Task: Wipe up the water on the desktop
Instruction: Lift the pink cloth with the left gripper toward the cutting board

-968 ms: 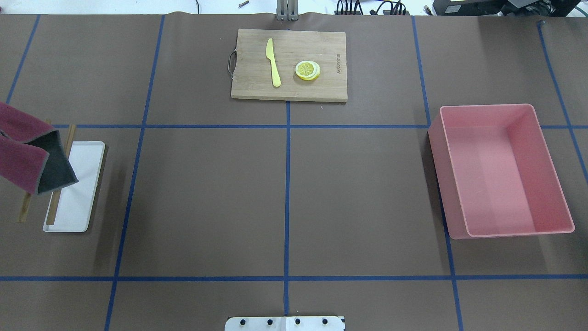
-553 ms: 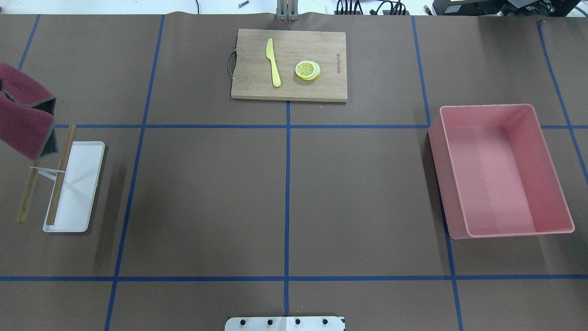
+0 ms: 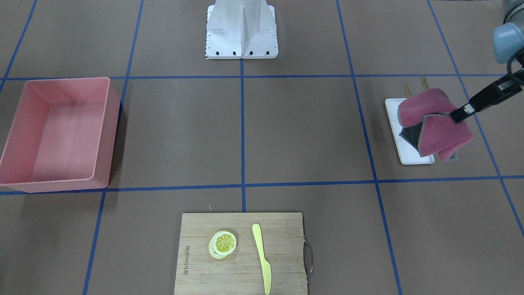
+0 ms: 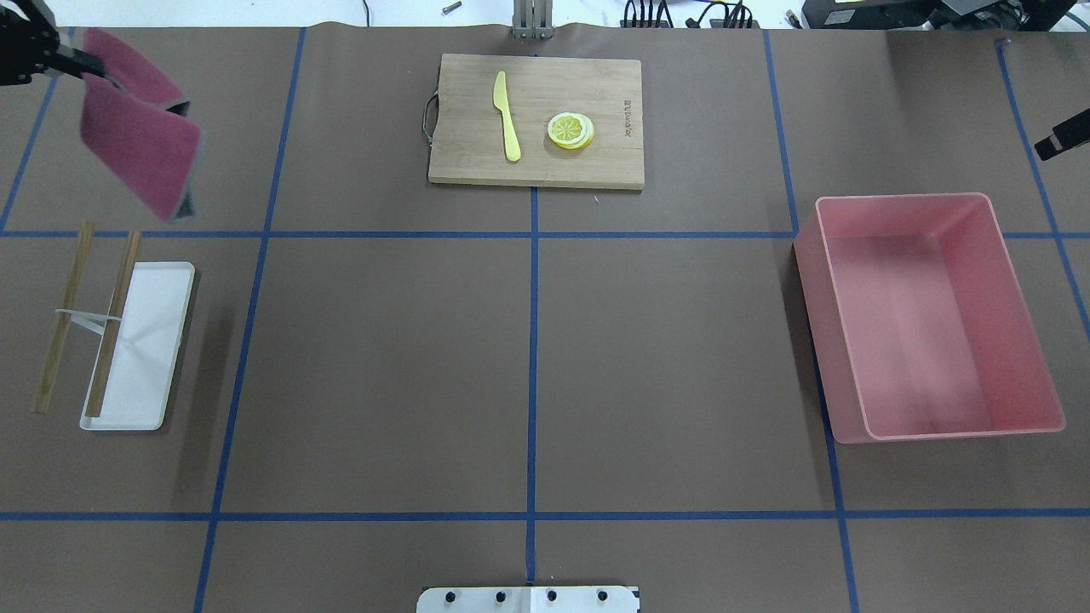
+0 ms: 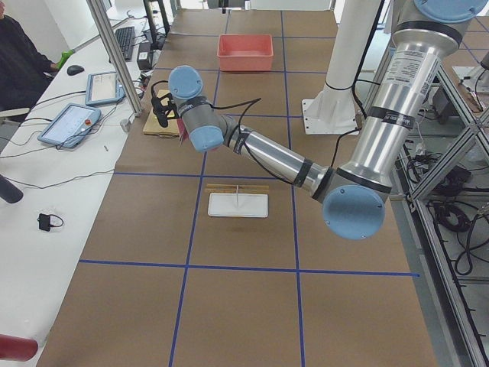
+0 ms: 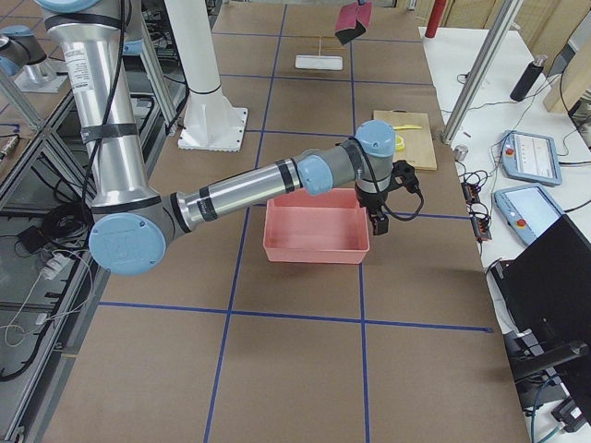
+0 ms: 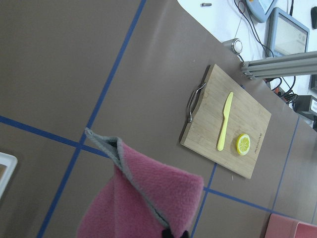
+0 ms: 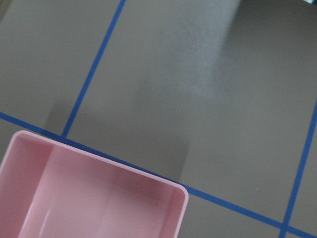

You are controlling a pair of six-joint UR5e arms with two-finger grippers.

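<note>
1. Tabletop (image 4: 383, 366): brown, with a blue tape grid, spanning the whole workspace. No wet patch stands out in any view. The sheen in the right wrist view could be glare; cannot tell.
2. 9 o'clock, near left: white tray (image 4: 153, 340), with two wooden sticks (image 4: 60, 332) along its left side. A second ago the cloth hung over this spot; now the tray is uncovered.
3. 3 o'clock: pink bin (image 4: 807, 272), nothing seen inside.
4. 10–11 o'clock, far left: cloth (image 4: 140, 157), maroon face and grey back, folded and hanging clear of the tabletop. Within the second it has travelled from above the tray toward 12 o'clock. My reading is that the pick-up is done and the carry is under way, with no wiping contact yet.
5. Left claw (image 3: 455, 115): clenched on the cloth's upper fold, fabric pinched between nearly closed fingers. It touches nothing else.
6. Right claw (image 4: 1058, 138): at 2 o'clock, past the bin's far right corner and above the tabletop. Only a dark tip shows from above, so I cannot tell whether it is released or clenched. Nothing seen in it.
7. 12 o'clock, farthest: cutting board (image 4: 545, 166) with a yellow knife (image 4: 507, 115) and a lemon slice (image 4: 570, 129), well apart from the cloth.
</note>
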